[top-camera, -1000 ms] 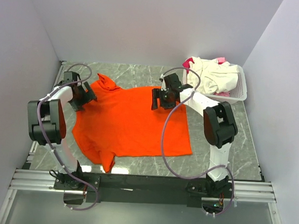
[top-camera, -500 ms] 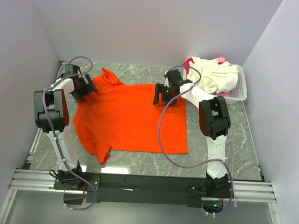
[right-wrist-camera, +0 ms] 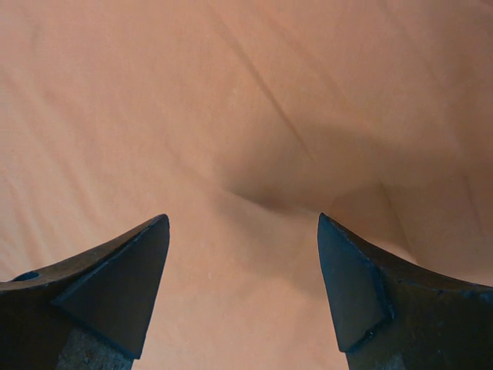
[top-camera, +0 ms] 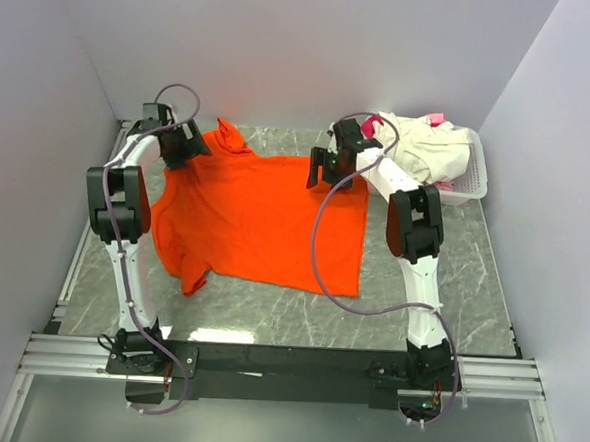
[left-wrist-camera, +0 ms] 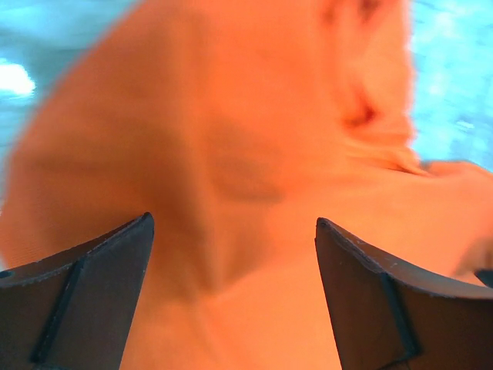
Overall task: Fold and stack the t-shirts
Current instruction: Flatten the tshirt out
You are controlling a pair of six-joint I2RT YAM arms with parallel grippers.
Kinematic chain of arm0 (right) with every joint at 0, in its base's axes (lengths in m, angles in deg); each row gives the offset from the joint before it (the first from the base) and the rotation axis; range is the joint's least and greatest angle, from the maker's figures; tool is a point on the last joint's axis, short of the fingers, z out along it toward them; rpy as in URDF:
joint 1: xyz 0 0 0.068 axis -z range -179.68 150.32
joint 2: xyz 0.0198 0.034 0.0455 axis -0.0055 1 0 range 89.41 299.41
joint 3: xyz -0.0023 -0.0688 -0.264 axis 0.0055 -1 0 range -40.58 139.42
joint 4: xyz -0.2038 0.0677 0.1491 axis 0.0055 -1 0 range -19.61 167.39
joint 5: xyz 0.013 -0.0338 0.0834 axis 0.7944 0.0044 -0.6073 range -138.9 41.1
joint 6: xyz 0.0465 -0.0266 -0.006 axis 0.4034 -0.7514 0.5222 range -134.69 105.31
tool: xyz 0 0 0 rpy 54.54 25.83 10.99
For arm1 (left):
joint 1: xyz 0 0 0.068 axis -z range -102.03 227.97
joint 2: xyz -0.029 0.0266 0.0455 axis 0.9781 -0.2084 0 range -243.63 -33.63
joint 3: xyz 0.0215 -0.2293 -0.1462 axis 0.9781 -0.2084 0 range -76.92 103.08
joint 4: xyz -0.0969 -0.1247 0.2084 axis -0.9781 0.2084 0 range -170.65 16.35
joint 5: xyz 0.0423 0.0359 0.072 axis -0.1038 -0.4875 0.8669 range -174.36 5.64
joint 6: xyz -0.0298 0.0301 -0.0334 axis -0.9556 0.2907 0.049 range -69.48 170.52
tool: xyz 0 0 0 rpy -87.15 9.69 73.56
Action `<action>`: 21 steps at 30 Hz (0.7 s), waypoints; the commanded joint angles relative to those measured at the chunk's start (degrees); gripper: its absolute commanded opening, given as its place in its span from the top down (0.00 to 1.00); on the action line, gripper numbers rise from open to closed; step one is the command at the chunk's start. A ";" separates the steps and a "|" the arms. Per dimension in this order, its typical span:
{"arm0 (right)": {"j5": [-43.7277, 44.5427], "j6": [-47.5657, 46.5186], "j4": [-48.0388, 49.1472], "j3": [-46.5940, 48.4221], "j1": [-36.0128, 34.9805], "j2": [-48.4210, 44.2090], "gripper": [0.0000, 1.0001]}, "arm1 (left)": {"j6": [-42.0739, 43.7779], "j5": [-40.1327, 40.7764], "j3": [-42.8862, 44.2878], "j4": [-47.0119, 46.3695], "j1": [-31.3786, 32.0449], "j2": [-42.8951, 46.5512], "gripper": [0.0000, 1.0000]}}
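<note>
I see the plain bright orange cloth t-shirt [top-camera: 265, 224] lying flat on the grey marbled surface [top-camera: 452, 271], towards the far edge. Its long axis runs left to right, sleeves at the left, hem pointing right. My left hand [top-camera: 182, 149] is over its far left sleeve and my right hand [top-camera: 323, 173] over its far right corner, fingers apart on both, clamping nothing.

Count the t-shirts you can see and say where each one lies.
3. The orange t-shirt lies spread on the table. The cream-white one is heaped in the white basket at the far right. A pink one peeks out behind it. More may be hidden there.
</note>
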 commanded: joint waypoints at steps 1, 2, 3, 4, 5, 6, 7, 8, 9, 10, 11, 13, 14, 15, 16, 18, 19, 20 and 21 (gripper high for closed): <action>0.07 -2.29 -2.52 3.09 -0.42 -2.51 0.16 | 0.19 -4.96 1.33 -2.42 1.73 5.28 0.09; 0.50 -2.56 -2.43 2.82 -0.68 -3.39 0.17 | -0.25 -5.05 0.27 -3.21 1.82 6.69 0.09; 0.68 -3.00 -2.25 2.47 -0.95 -5.23 0.16 | -0.35 -5.14 -0.79 -3.92 1.82 10.01 0.08; 0.94 -3.44 -2.08 1.34 -1.39 -6.29 0.16 | -0.26 -4.70 -2.80 -4.01 1.73 11.61 0.08; 1.12 -3.53 -1.99 0.63 -2.35 -7.26 0.16 | -0.08 -4.44 -3.69 -3.84 1.65 13.28 0.08; 1.12 -3.62 -1.55 -0.16 -2.97 -9.27 0.16 | 0.09 -3.91 -4.65 -3.14 1.65 16.60 0.08; 1.03 -3.53 -1.38 -2.08 -3.58 -10.42 0.16 | 0.35 -3.13 -6.93 -2.87 1.56 18.29 0.08; 0.95 -3.36 -1.11 -3.15 -5.07 -11.48 0.16 | 0.36 -2.68 -8.43 -2.52 1.38 20.05 0.08; 0.94 -3.27 -0.41 -4.37 -5.95 -13.49 0.16 | 0.27 -2.24 -10.01 -2.17 1.21 23.63 0.08; 1.03 -3.09 -0.23 -6.48 -6.83 -14.46 0.16 | 0.01 -1.80 -13.68 -2.17 1.03 25.49 0.08; 1.12 -2.92 -0.06 -7.54 -7.88 -15.34 0.16 | 0.01 -1.19 -15.89 -2.17 0.60 27.43 0.08; 1.12 -1.95 0.12 -10.00 -10.87 -17.54 0.17 | -0.26 0.13 -22.20 -2.17 0.15 33.23 0.07; 1.12 -1.60 0.21 -10.97 -11.84 -18.16 0.17 | -0.26 1.79 -24.24 -1.82 -0.28 35.16 0.07; 1.21 -1.16 0.56 -11.94 -13.68 -19.38 0.17 | -0.26 2.76 -26.18 -1.29 -0.55 38.57 0.07; 1.64 -0.03 0.99 -14.21 -14.39 -20.09 0.17 | -0.26 3.64 -29.76 0.10 -0.90 40.35 0.07; 2.17 1.56 2.48 -17.29 -15.62 -22.46 0.17 | -0.43 5.66 -33.30 1.78 -1.87 44.64 0.09; 2.35 3.22 3.28 -20.70 -16.32 -23.34 0.17 | -0.69 5.76 -36.62 2.48 -2.30 45.89 0.09; 2.44 4.11 3.98 -22.65 -16.59 -25.09 0.17 | -0.70 5.85 -38.31 3.97 -2.92 47.12 0.09; 2.53 4.90 5.47 -24.58 -16.77 -26.15 0.17 | -0.78 6.20 -39.89 4.68 -3.19 49.48 0.11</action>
